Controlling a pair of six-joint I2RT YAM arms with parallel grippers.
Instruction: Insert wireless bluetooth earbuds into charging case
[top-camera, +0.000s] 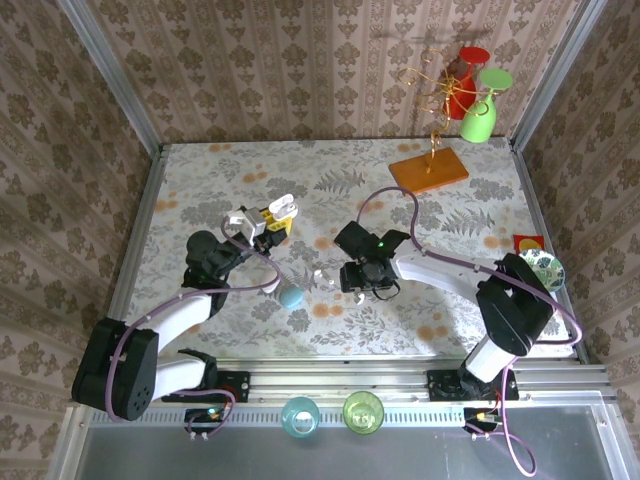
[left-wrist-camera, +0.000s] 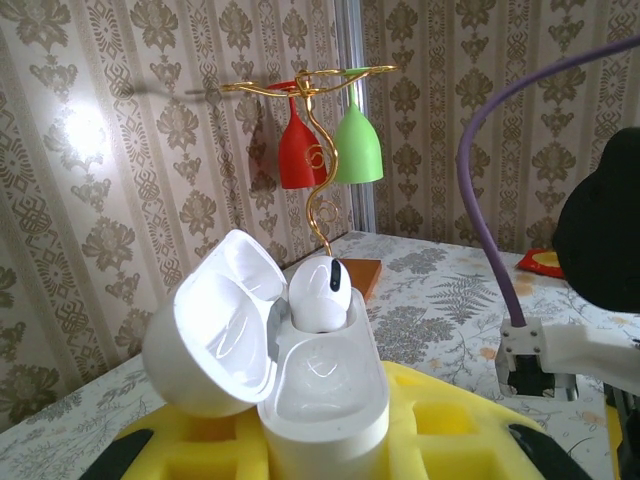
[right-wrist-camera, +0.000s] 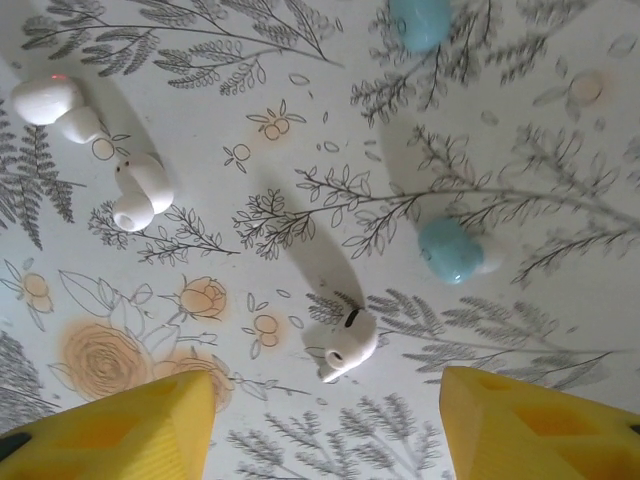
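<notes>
Top external view: I had the left gripper (top-camera: 266, 224) clamped on the open white charging case (top-camera: 283, 207), holding it up off the table (top-camera: 200, 170). The right gripper (top-camera: 368, 278) hung low over the table. To its left lay a few tiny white bits and a blue oval case (top-camera: 291, 296).

Left wrist view: the charging case sat gripped between my yellow pads (left-wrist-camera: 440, 422), its lid swung back to the left. One seated earbud (left-wrist-camera: 322, 290), white with a dark mark, stood upright in the far socket. The nearer socket looked empty to me.

Right wrist view: the right fingers (right-wrist-camera: 110, 430) stood wide apart with nothing between them but the table. A loose white earbud (right-wrist-camera: 346, 345) lay on its side just ahead of the gap, untouched. Two more white earbuds (right-wrist-camera: 140, 190) lay well off past the left finger. A teal earbud (right-wrist-camera: 450, 250) lay ahead of the right finger. Another teal piece (right-wrist-camera: 420, 20) sat at the top edge, and I could not tell whether it was an earbud or a case.

By my reckoning the task was partly done, with one bud in. Its partner had yet to be picked up, carried to the case and seated.
</notes>
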